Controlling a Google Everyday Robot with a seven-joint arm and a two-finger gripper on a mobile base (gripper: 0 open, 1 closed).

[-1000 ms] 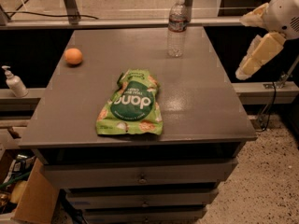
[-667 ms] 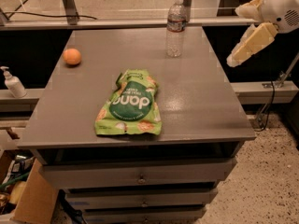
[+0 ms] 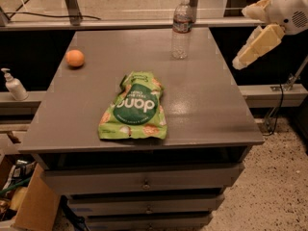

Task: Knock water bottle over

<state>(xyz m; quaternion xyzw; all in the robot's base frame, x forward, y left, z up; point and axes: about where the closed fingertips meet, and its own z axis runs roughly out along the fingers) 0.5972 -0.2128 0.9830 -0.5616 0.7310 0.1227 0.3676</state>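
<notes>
Now, water bottle (image 3: 182,29) upright on table (image 3: 211,105), claw (image 3: 243,59) beyond right edge.

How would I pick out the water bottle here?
On the grey table, look along the far edge, toward the right side where the gripper hangs beyond the table. The water bottle stands upright there: clear, white-capped, unlike the opaque pump bottle off the left.

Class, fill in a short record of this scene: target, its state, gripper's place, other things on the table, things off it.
target: water bottle
state: upright, near the far edge of the table
gripper: in the air off the right side, touching nothing
on table: green snack bag in the middle, orange far left
off table: white pump bottle, left ledge
</notes>
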